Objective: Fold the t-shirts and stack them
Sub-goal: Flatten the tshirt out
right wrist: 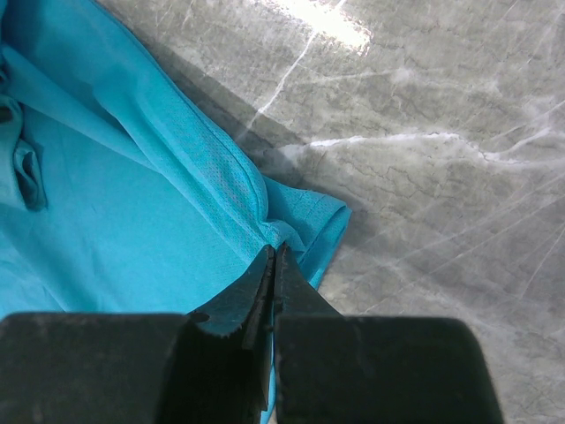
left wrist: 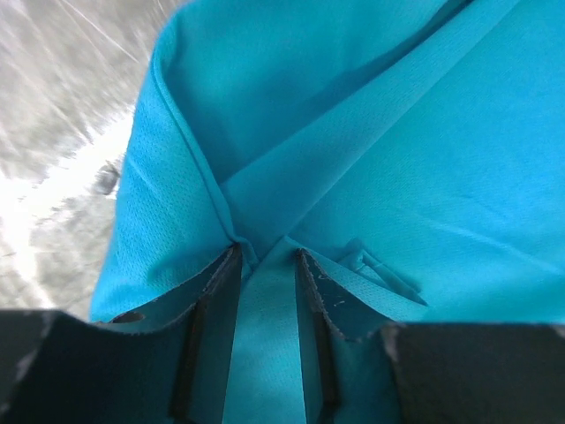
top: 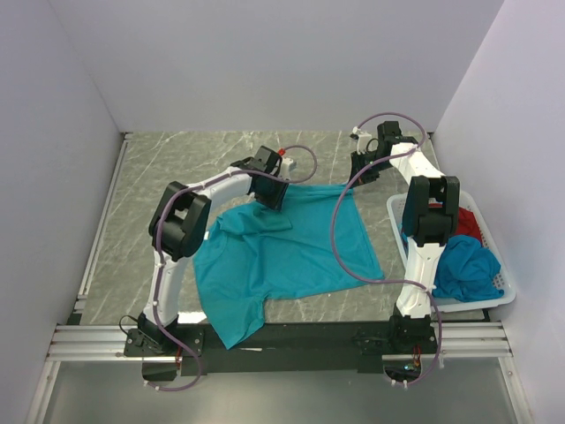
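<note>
A teal t-shirt [top: 282, 252] lies spread on the grey marble table, one sleeve hanging toward the near edge. My left gripper [top: 272, 193] is near the middle of its far edge. In the left wrist view the gripper [left wrist: 267, 252] is part open around a fold of the teal t-shirt [left wrist: 397, 132], and creases run out from the tips. My right gripper [top: 360, 170] is at the far right corner. In the right wrist view the gripper [right wrist: 274, 252] is shut on the hem of the teal t-shirt [right wrist: 115, 203]. A blue t-shirt [top: 463, 265] and a red t-shirt [top: 468, 223] lie crumpled in the basket.
A white slatted basket [top: 481, 305] stands at the right edge of the table, beside the right arm. White walls close in the table on the left, back and right. Bare marble [top: 177, 159] shows left of and behind the teal shirt.
</note>
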You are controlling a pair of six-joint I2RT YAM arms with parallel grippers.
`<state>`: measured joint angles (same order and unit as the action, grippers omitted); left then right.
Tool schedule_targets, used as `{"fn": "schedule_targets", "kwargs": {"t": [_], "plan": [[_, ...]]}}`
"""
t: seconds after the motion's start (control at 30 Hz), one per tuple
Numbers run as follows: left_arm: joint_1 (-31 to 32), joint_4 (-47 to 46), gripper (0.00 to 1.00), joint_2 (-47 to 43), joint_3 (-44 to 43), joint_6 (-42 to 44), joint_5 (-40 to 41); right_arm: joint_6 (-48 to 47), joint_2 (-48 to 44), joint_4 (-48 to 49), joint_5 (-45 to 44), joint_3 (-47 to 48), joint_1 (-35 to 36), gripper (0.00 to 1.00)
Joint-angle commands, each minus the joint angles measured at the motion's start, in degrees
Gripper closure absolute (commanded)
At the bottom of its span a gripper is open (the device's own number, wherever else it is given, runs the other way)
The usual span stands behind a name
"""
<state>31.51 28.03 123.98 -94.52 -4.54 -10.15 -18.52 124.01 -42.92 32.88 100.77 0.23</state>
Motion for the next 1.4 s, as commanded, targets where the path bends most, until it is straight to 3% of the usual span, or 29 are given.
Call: {"fn": "schedule_targets", "kwargs": {"t": [0.0,0.2,0.43,0.5,0.9,1.1,1.37], "plan": [[-0.13,1.15,0.63,0.73,-0.67,0.93,-2.15,-0.64,-0.87,-0.59,1.04,0.21,0.04,1.00],[-0.13,0.97,0.66,1.44,-0.14,0.76,-1.01,-0.55,-0.87,-0.68,1.13,0.22,0.12,1.00],[-0.04,0.36,0.93,-0.76,0.13,0.76,-0.57,-0.64,-0.78,-0.68,0.95,0.39,0.04,1.00],[-0.13,0.27,0.96,-2.86,-0.14,0.58,-0.40,-0.64,-0.87,-0.76,0.95,0.48,0.03,1.00],[-1.01,-0.08,0.88,-15.17,4.08,0.14,-0.92,-0.64,-2.98,-0.33,1.30,0.04,0.12,1.00],[-1.45,-1.49,0.92,-16.05,7.59,-0.47,-1.71,-0.81,-3.24,-0.59,1.48,0.13,0.03,1.00],[-2.15,-3.77,0.87,-13.25,9.09,-1.53,-5.05,-0.99,-2.72,-0.85,1.57,0.21,0.03,1.00]]}}
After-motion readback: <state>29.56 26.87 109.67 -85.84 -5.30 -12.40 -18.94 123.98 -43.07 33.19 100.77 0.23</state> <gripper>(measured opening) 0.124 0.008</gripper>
